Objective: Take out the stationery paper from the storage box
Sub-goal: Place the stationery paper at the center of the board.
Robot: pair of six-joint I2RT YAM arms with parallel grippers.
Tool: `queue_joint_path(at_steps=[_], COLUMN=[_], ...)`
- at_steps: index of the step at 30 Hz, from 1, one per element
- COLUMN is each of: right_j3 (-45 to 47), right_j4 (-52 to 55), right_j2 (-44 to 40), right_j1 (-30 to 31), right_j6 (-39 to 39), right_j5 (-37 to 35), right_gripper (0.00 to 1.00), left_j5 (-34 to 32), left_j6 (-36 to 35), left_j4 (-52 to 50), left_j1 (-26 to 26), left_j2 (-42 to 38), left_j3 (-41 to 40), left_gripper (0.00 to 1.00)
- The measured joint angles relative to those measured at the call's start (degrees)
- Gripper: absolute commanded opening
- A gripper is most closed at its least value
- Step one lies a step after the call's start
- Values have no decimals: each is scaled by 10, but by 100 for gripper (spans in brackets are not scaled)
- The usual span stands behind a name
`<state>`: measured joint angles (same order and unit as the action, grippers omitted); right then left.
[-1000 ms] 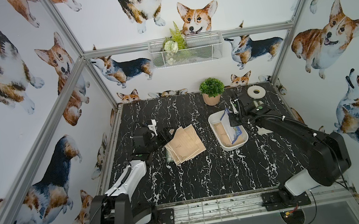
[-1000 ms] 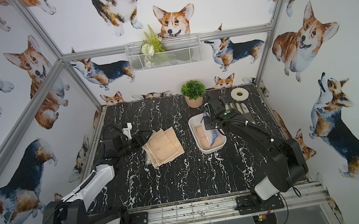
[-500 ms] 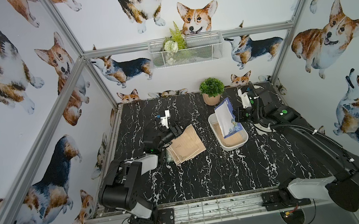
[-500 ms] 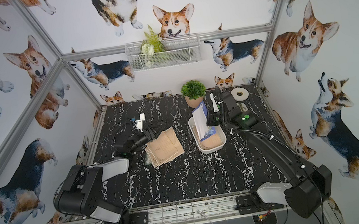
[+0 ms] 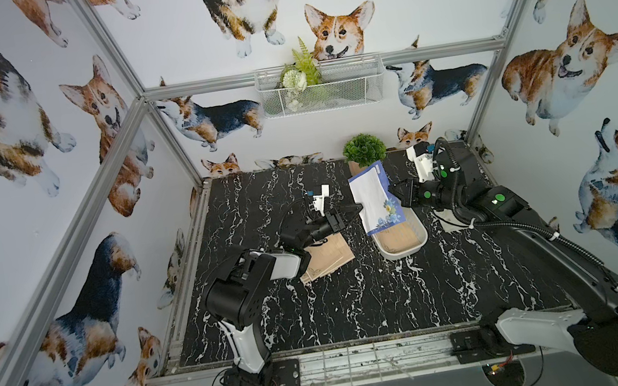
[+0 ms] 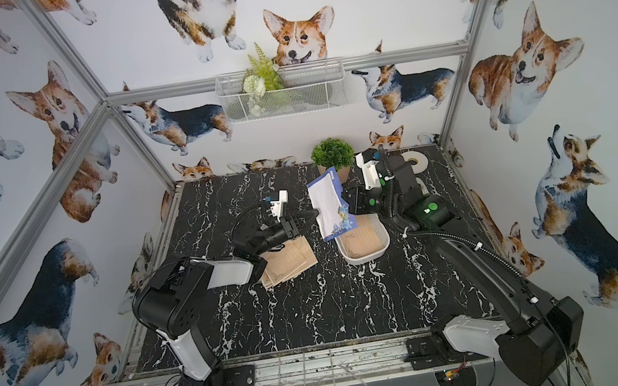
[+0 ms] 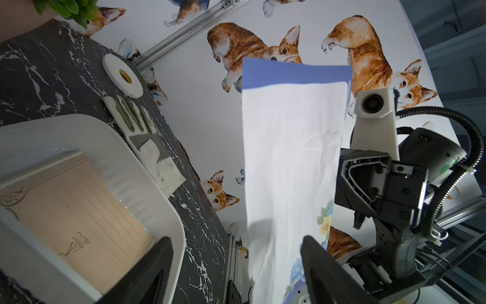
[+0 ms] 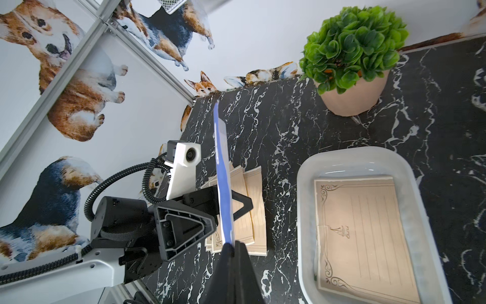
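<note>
A white stationery paper sheet (image 5: pixel 373 197) with a blue floral border hangs upright above the storage box (image 5: pixel 420 228). My right gripper (image 8: pixel 232 246) is shut on one of its edges. In both top views my left gripper (image 5: pixel 356 210) (image 6: pixel 312 216) is open, one finger on each side of the sheet's other edge. In the left wrist view the sheet (image 7: pixel 289 158) stands between those spread jaws, apart from the left one. A tan ruled sheet (image 8: pixel 363 223) lies in the white box (image 8: pixel 302 184). A fanned pile of tan sheets (image 5: pixel 328 258) rests on the table to the box's left.
A potted plant (image 5: pixel 364 150) stands behind the box. A white tape roll (image 6: pixel 412 160) and a grey-and-white glove (image 7: pixel 142 136) lie at the back right. A wire basket (image 5: pixel 320 87) hangs on the back wall.
My right gripper has lifted the floral sheet out of the box and carried it up and leftward. My left arm has swung from the tan pile to the sheet, jaws open around it.
</note>
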<state>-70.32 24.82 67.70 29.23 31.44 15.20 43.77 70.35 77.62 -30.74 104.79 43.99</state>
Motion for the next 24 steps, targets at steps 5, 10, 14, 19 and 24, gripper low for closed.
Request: queue_joint_path(at_steps=[5,10,14,19,24], right_j3=[7,12,16,21,37], right_j4=[-12,-15,-17,-17,-17], right_j2=[12,18,19,15,-19], right_j1=[6,8,9,9,9], right_j6=[2,4,3,3,-9], right_j5=[7,9,9,0,-19], right_gripper=[0,0,0,40,71], left_j5=[-4,0,9,21,43], left_j6=[4,4,5,6,2], left_j4=[0,0,2,2,-11], left_j1=[-5,-8,-8,-6,15], left_j2=[0,-11,-21,-33,-67], left_j3=[7,8,8,8,-5], left_gripper=[58,12,0,0,0])
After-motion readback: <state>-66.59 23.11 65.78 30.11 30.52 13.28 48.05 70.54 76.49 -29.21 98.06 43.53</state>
